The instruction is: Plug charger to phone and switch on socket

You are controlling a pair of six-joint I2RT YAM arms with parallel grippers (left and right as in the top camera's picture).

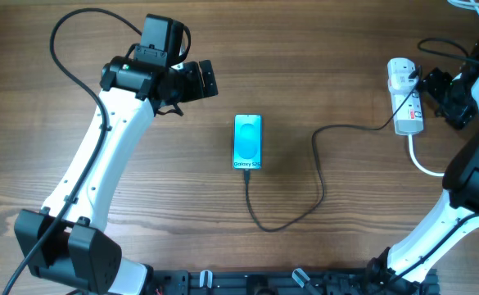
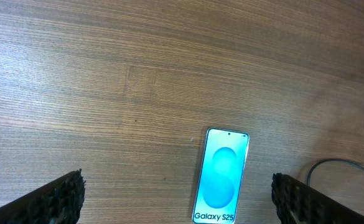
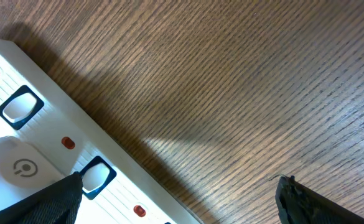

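Note:
The phone (image 1: 248, 141) lies flat mid-table with its turquoise screen up; it also shows in the left wrist view (image 2: 222, 177). The thin black charger cable (image 1: 318, 176) runs from the phone's near short edge, loops toward the front, then goes up to the white adapter (image 1: 400, 72) seated in the socket strip (image 1: 409, 115). My left gripper (image 1: 200, 80) hovers open and empty, left of and beyond the phone (image 2: 178, 190). My right gripper (image 1: 437, 92) is open just right of the strip. In its wrist view (image 3: 182, 190) one finger overlaps a switch (image 3: 98, 176) on the strip (image 3: 45, 134).
The strip's thick white cord (image 1: 423, 164) curves toward my right arm's base. More cables lie at the far right corner (image 1: 476, 16). Bare wooden table (image 1: 329, 49) surrounds the phone.

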